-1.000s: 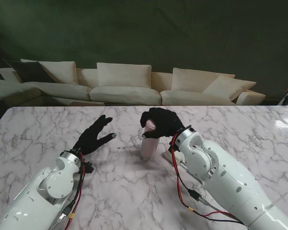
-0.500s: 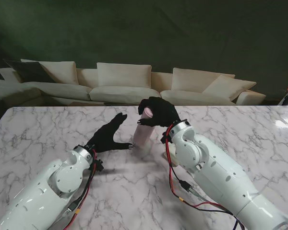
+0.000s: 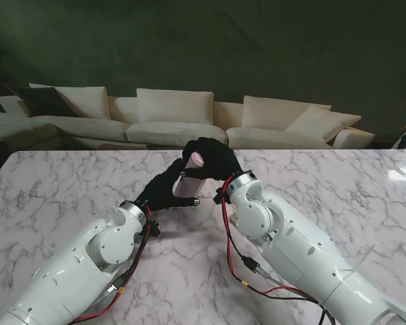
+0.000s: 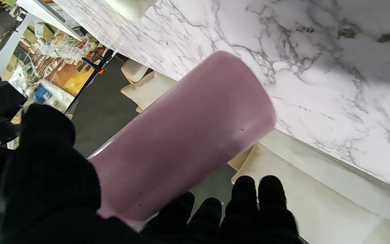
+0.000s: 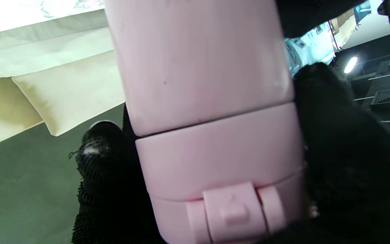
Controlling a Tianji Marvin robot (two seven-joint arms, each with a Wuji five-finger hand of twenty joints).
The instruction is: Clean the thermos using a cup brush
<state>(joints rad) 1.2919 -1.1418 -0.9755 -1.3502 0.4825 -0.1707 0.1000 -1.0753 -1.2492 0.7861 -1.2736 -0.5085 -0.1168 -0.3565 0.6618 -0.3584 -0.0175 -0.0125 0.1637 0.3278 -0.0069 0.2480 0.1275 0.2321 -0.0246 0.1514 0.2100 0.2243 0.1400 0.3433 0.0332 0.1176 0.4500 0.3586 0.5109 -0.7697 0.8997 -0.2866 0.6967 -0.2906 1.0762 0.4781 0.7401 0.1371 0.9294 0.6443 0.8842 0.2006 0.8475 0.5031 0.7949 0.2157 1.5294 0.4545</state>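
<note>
- Stretching across the stand view: a white marble table top with grey veins (image 3: 68,183), glossy and reflecting light at its far right corner.
- Sitting beyond the table: a long cream fabric sofa with loose cushions (image 3: 176,118), backed by a dark green wall (image 3: 257,47).
- Hanging clear of the marble, near the middle of the table and tilted: a pale pink cylindrical thermos with a matte body (image 3: 188,181), closed by a pink flip lid with a small hinge latch (image 5: 230,206).
- Gripping the lid end from above: the black-gloved right hand (image 3: 213,159), fingers and thumb wrapping around the cap on both sides.
- Reaching in from the left: the black-gloved left hand (image 3: 164,193), cupping the lower body of the thermos, fingertips (image 4: 245,189) showing past the bottle; whether actually clamping or only touching, cannot tell.
- Showing the flat base pointing towards the marble: the left wrist view.
</note>
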